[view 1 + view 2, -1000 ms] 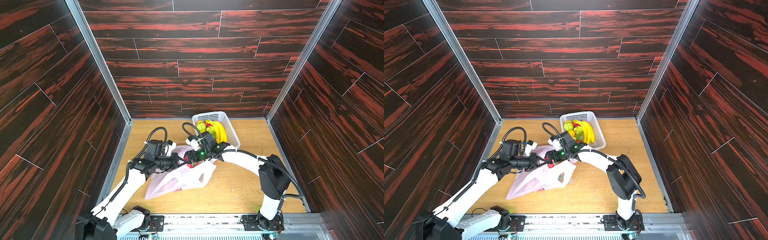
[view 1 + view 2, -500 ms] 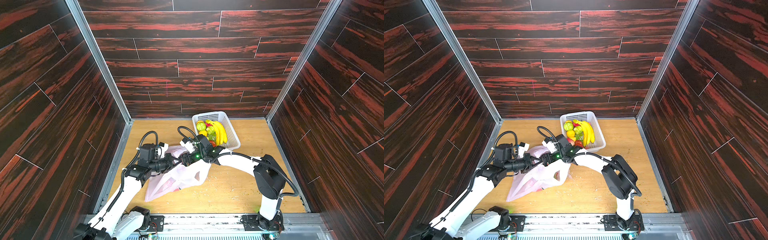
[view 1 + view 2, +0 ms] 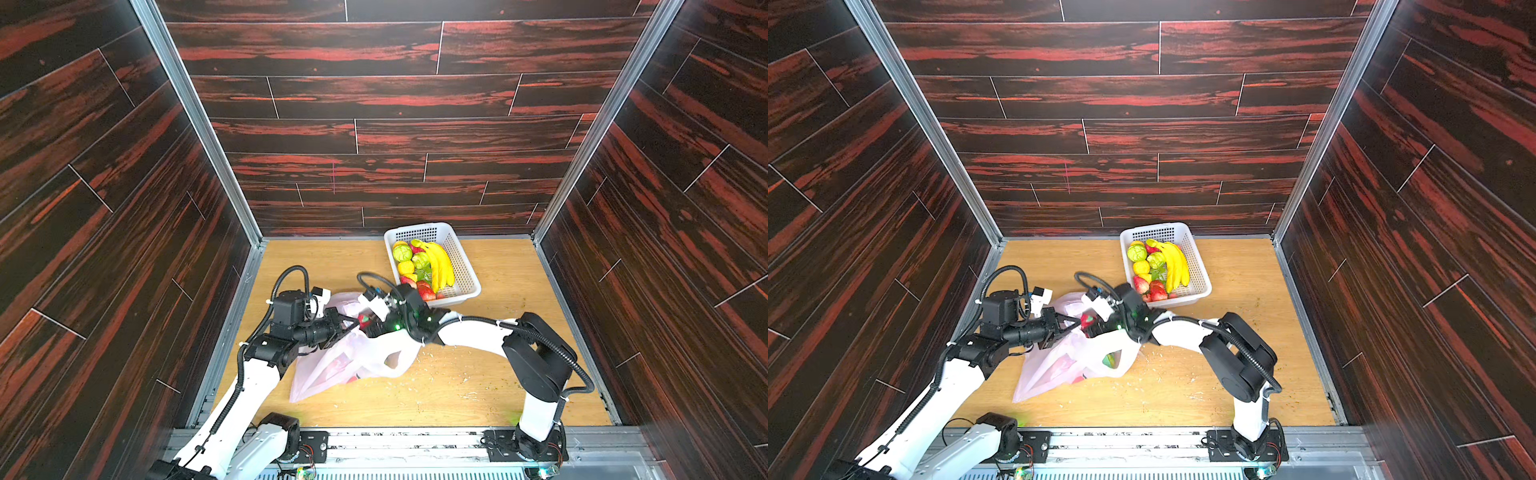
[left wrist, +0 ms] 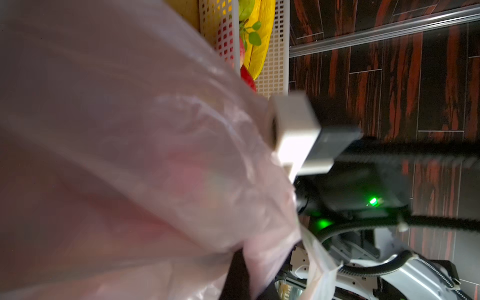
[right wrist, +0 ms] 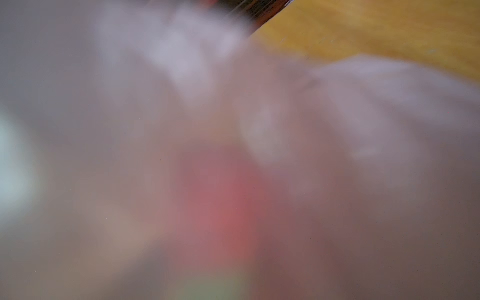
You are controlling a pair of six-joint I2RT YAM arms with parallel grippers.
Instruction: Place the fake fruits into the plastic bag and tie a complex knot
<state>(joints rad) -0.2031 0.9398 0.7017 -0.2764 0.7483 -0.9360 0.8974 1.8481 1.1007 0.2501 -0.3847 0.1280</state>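
**Lower centre, both top views.** The pale-pink plastic bag (image 3: 328, 370) (image 3: 1050, 370) lies slumped on the wooden table (image 3: 457, 386). Its closed end points toward the lower edge and its mouth is lifted toward mid-frame. One strap handle forms an open loop on the bag's right side.

**Just above, left of centre.** The left gripper (image 3: 348, 326) (image 3: 1069, 323) is clamped tight on the bag's rim. In the left wrist view the film covers most of the frame and gathers at a dark finger (image 4: 237, 272) on the bottom edge.

**Facing it from the right.** The right gripper (image 3: 372, 324) (image 3: 1094, 326) has its jaws set wide around a red strawberry (image 3: 364, 320) (image 3: 1086, 320), held at the bag's mouth. The right wrist view shows mostly blurred film with a red patch.

**Farther back, upper right of centre.** The white perforated basket (image 3: 462, 266) (image 3: 1196, 270) stands on the table, apart from the bag. It holds bananas (image 3: 441, 266), green lumpy fruits (image 3: 402, 252) and more strawberries (image 3: 426, 291).

**Behind.** Dark, red-streaked wall panels (image 3: 395, 137).
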